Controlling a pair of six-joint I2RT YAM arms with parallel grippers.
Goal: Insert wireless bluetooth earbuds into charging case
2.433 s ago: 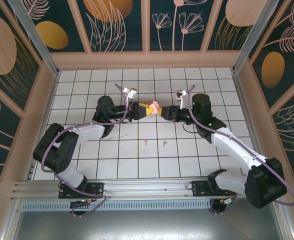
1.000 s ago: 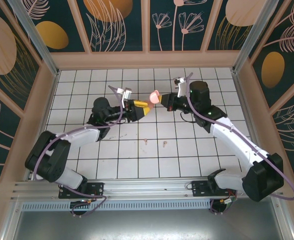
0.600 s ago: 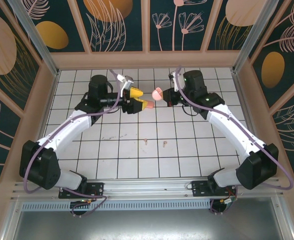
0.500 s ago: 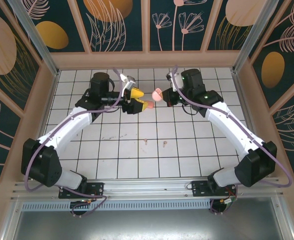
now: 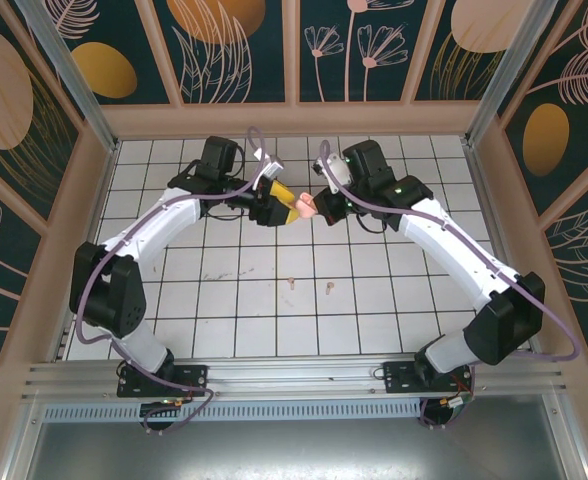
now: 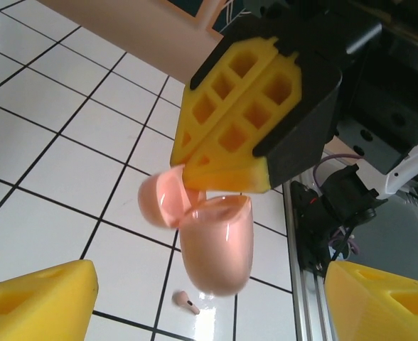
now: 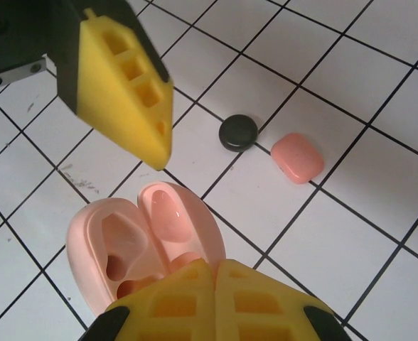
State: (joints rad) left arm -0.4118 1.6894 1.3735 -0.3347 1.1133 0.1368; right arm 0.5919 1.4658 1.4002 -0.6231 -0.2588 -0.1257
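A white tiled floor (image 5: 174,300), ruled with dark grout lines, is enclosed on the left, right and far sides by dark teal wall panels (image 5: 234,50) printed with peach and gold flowers and leaves. The panels are framed in pale peach wood (image 5: 294,120). An aluminium rail (image 5: 294,375) is fixed along the near edge. Faint dark scuffs (image 5: 219,272) are seen left of centre.

The top camera looks steeply down from behind the arm bases at 6 o'clock, far enough to take in the whole tiled floor (image 5: 254,310). The wrist cameras sit close, facing each other from 9 and 3 o'clock; all three share the pink case (image 6: 216,249).
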